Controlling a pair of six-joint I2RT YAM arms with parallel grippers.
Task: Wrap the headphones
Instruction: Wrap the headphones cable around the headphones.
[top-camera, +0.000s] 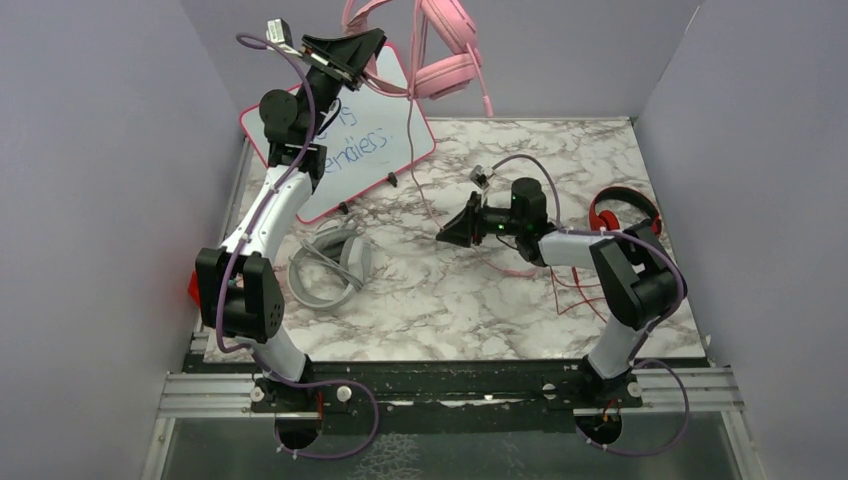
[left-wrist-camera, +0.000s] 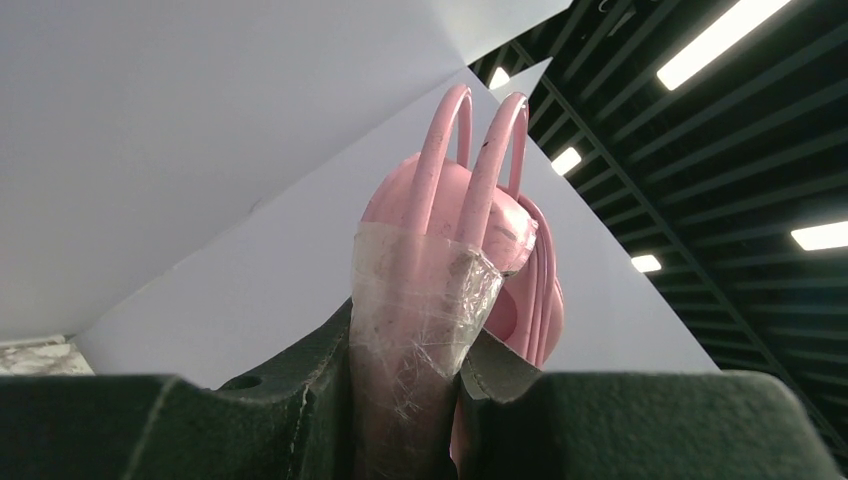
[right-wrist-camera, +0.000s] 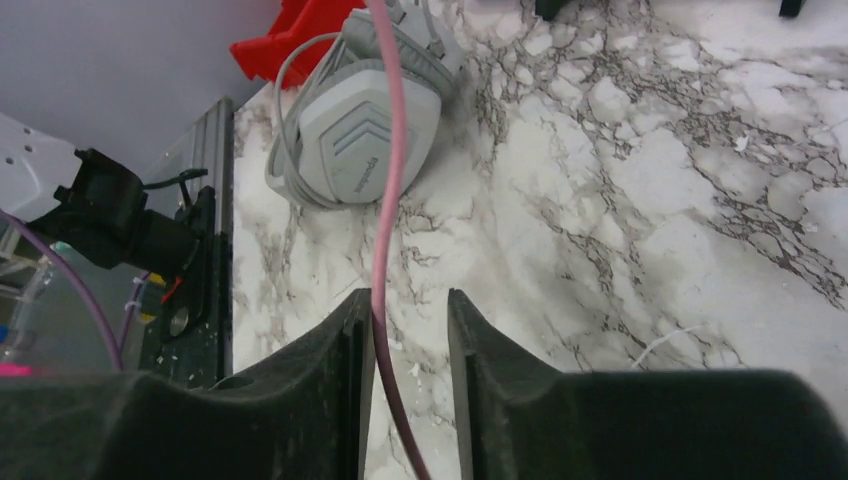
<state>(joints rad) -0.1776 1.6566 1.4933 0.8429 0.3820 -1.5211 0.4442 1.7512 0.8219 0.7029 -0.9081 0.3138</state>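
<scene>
The pink headphones (top-camera: 448, 52) hang high at the back wall, with my left gripper (top-camera: 345, 55) shut on their taped headband (left-wrist-camera: 420, 290). Their pink cable (right-wrist-camera: 392, 150) drops to the table and runs between the fingers of my right gripper (right-wrist-camera: 410, 300). Those jaws stand apart with a gap showing, and the cable rests against the left finger. In the top view the right gripper (top-camera: 447, 235) hovers low over the table's middle. The grey headphones (top-camera: 330, 265) lie at the left, their cable wound around them. The red-and-black headphones (top-camera: 625, 210) lie at the right behind the right arm.
A pink-framed whiteboard (top-camera: 345, 145) with writing leans at the back left, under the left arm. A loose thin red cable (top-camera: 570, 290) trails beside the right arm. A red object (right-wrist-camera: 300, 30) sits at the table's left edge beyond the grey pair. Grey walls enclose three sides.
</scene>
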